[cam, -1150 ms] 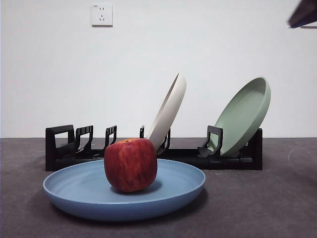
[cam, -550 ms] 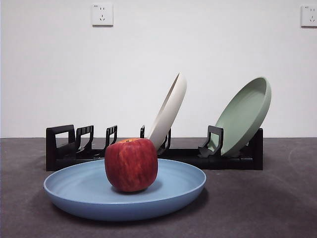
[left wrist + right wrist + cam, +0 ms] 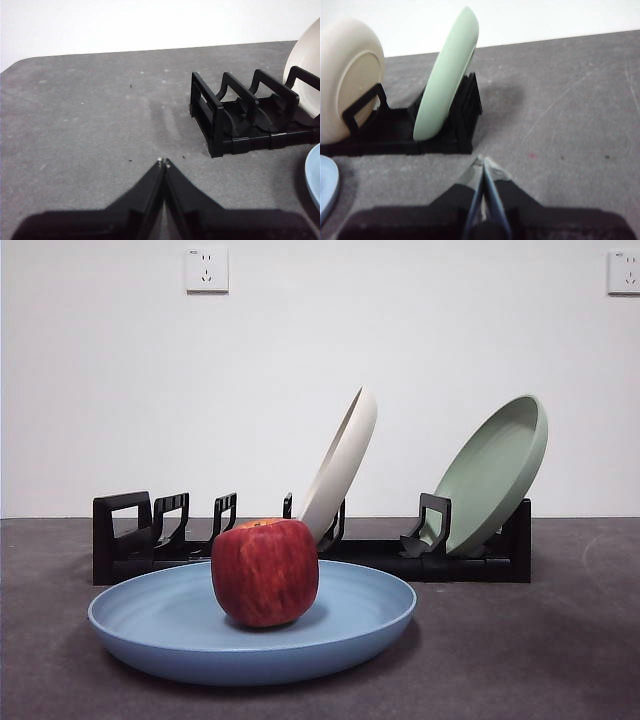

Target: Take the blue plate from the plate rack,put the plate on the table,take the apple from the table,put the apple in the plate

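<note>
Front view: you see the blue plate (image 3: pixel 180 632) lying flat on the table (image 3: pixel 520 660), nearest the camera, with the apple (image 3: pixel 265 572) sitting upright inside it, slightly right of the plate's centre, its yellow-orange stem patch facing up. Behind the plate stands the plate rack (image 3: pixel 140 540), running across the table. A cream-white plate (image 3: pixel 342 462) leans in a slot near the rack's middle, and a sage-green plate (image 3: pixel 495 472) leans in the slot at the rack's right end; the holders at the left end stand bare. Two wall sockets (image 3: pixel 206 269) show on the white wall behind. Neither arm appears in this view. In the left wrist view, you find the left gripper (image 3: pixel 163 163) over bare table, well apart from the near end of the rack (image 3: pixel 235 117); its two jaws meet at the tips, fully closed and holding nothing. A sliver of the blue plate's rim (image 3: pixel 312 175) shows at the picture's edge. In the right wrist view, the right gripper (image 3: pixel 481 162) is over bare table, well short of the rack's end bracket (image 3: pixel 465 107), where the sage-green plate (image 3: pixel 447 77) stands on edge with the cream-white plate (image 3: pixel 350 70) beyond it; these jaws are likewise pressed together and empty.
</note>
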